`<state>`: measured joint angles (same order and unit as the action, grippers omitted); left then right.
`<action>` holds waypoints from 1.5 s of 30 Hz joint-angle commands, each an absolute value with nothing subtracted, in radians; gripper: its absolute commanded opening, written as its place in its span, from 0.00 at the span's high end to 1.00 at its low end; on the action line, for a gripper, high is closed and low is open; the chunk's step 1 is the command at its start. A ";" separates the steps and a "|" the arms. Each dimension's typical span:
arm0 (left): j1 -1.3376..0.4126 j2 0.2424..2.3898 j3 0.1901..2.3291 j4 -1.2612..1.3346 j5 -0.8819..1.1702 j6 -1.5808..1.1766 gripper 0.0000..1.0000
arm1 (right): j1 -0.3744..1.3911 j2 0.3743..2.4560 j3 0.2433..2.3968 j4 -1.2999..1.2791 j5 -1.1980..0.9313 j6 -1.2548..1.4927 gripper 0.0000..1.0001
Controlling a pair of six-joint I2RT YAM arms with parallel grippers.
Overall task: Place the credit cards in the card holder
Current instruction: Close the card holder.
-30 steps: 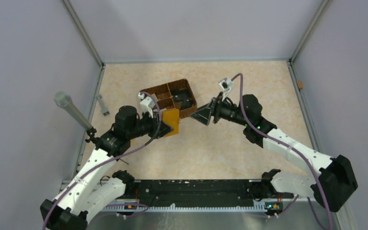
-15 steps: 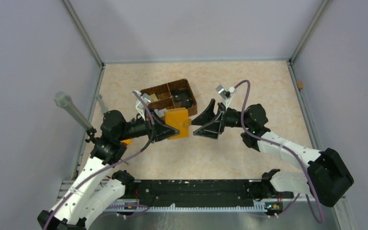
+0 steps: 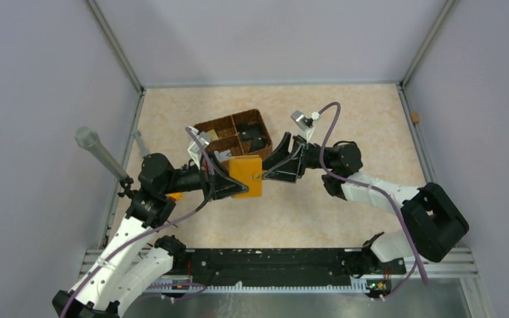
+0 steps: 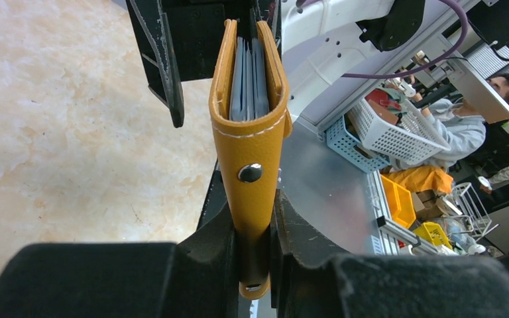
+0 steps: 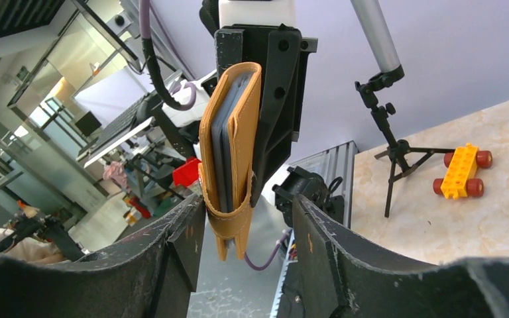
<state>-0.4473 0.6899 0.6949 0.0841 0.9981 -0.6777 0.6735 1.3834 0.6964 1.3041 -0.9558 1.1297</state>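
Observation:
The mustard-orange card holder (image 3: 247,176) hangs above the table's middle, folded, its stud (image 4: 250,173) facing the left wrist camera. My left gripper (image 4: 252,222) is shut on its lower end. Grey edges of the credit cards (image 4: 248,79) show between its two flaps, and again in the right wrist view as cards (image 5: 224,149). My right gripper (image 5: 248,218) is open, with its jaws on either side of the holder's (image 5: 232,159) free end. One finger sits close against the holder and the other stands apart from it.
A brown woven compartment basket (image 3: 235,131) lies just behind the holder. A yellow-and-red toy block (image 5: 462,173) rests on the table by a small tripod (image 5: 397,156) carrying a grey cylinder (image 3: 96,149) at the left wall.
My right gripper has moved left and now straddles the holder's end, its jaws narrower than before. A second ago the left arm turned the holder; since then it has barely moved.

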 commanded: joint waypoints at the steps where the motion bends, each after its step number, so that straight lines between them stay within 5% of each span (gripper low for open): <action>1: -0.444 0.693 0.690 0.150 1.018 -0.668 1.00 | 0.689 1.393 0.749 1.392 -0.963 1.142 0.49; 20: -0.445 0.717 0.695 0.135 1.000 -0.653 1.00 | 0.718 1.486 0.784 1.354 -0.955 1.147 0.61; 45: -0.445 0.733 0.701 0.078 0.941 -0.621 1.00 | 0.729 1.491 0.788 1.308 -0.940 1.116 0.52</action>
